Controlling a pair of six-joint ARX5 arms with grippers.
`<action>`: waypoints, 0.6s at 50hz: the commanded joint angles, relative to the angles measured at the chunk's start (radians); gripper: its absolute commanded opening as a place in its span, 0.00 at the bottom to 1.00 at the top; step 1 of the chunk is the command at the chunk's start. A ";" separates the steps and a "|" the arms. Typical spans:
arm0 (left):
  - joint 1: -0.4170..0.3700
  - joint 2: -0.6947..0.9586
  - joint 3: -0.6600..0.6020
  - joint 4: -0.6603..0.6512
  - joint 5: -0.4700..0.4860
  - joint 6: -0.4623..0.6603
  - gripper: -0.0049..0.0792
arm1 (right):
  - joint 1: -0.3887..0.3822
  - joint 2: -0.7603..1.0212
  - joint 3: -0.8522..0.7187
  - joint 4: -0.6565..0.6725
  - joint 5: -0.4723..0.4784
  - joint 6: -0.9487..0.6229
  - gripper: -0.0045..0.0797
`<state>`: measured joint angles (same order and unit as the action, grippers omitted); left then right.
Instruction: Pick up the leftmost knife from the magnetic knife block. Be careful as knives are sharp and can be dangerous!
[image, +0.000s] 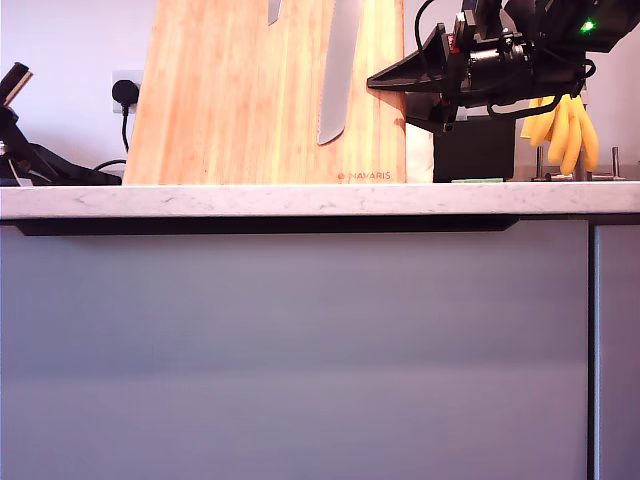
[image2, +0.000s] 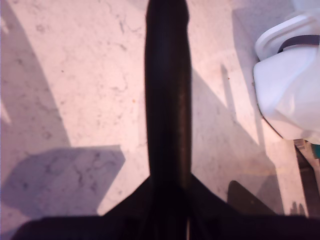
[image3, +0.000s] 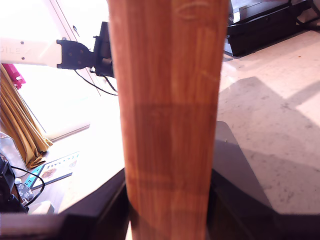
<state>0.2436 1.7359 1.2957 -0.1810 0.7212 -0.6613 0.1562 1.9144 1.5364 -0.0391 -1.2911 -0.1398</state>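
The magnetic knife block (image: 240, 110), a tall bamboo slab with red NAVARIS print, stands on the counter in the middle of the exterior view. Only the narrow silver tip of the leftmost knife (image: 273, 10) shows at the picture's top. To its right in that view hangs a long serrated blade (image: 338, 70). My second gripper (image: 385, 80) reaches in level from the exterior view's right. It is open astride the block's side edge (image3: 170, 100), with dark fingers (image3: 240, 170) on either side of the wood. My first gripper (image2: 167, 40) is shut, empty, above bare marble.
A black box (image: 475, 148) and hanging yellow bananas (image: 565, 125) stand behind my second arm. Another arm (image: 20, 150) rests low at the exterior view's left, near a wall plug (image: 125, 93). A white container (image2: 290, 90) sits beside my first gripper. The counter edge (image: 300, 198) runs across.
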 joint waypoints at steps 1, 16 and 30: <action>-0.002 0.005 -0.013 -0.027 -0.021 0.020 0.03 | 0.053 0.009 -0.005 -0.015 0.015 0.009 0.04; -0.002 0.005 -0.013 -0.104 -0.113 0.087 0.17 | 0.053 0.009 -0.005 -0.015 0.015 0.009 0.04; -0.009 0.005 -0.013 -0.111 -0.169 0.087 0.38 | 0.053 0.009 -0.005 -0.015 0.010 0.009 0.04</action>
<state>0.2379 1.7248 1.3071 -0.2806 0.5606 -0.5724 0.1562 1.9144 1.5364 -0.0391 -1.2919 -0.1398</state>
